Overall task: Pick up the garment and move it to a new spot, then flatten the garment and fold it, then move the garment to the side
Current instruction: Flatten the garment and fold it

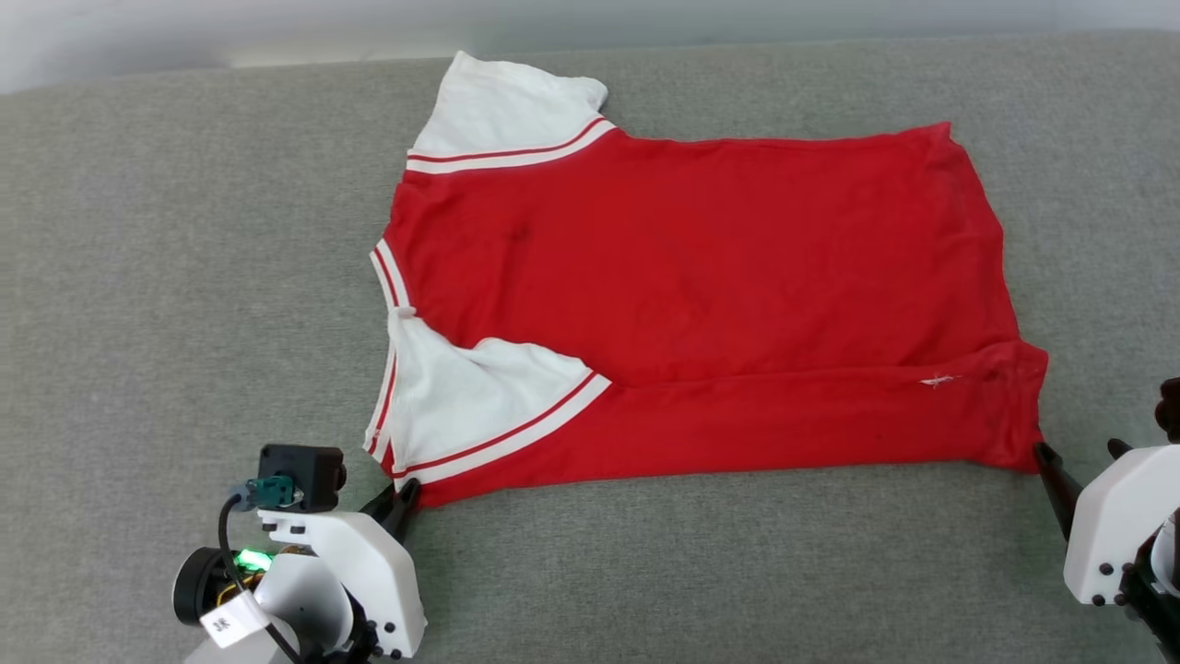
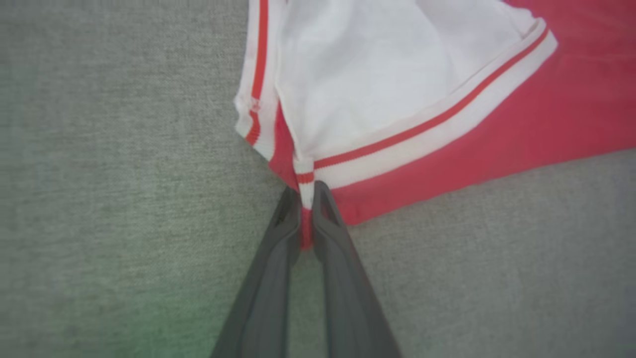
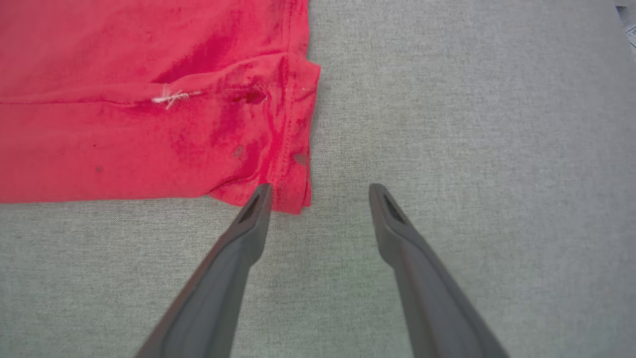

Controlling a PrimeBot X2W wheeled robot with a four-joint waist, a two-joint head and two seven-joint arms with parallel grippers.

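The garment [image 1: 701,277] lies spread on the grey cloth surface, red body with white sleeves and red-white trim, its near long edge folded over. My left gripper [image 1: 403,503] is at the near left corner by the lower sleeve. In the left wrist view that gripper [image 2: 307,191] is shut on the striped trim of the garment [image 2: 387,99], with cloth pinched between the fingers. My right gripper [image 1: 1079,452] stands open at the near right hem corner. In the right wrist view my right gripper [image 3: 320,191] straddles the corner of the garment [image 3: 149,124], its left fingertip [image 3: 261,194] at the hem edge.
The grey fabric surface [image 1: 184,277] stretches all around the garment. A pale wall or edge [image 1: 184,37] runs along the far side. Bare surface lies to the left and in front of the garment.
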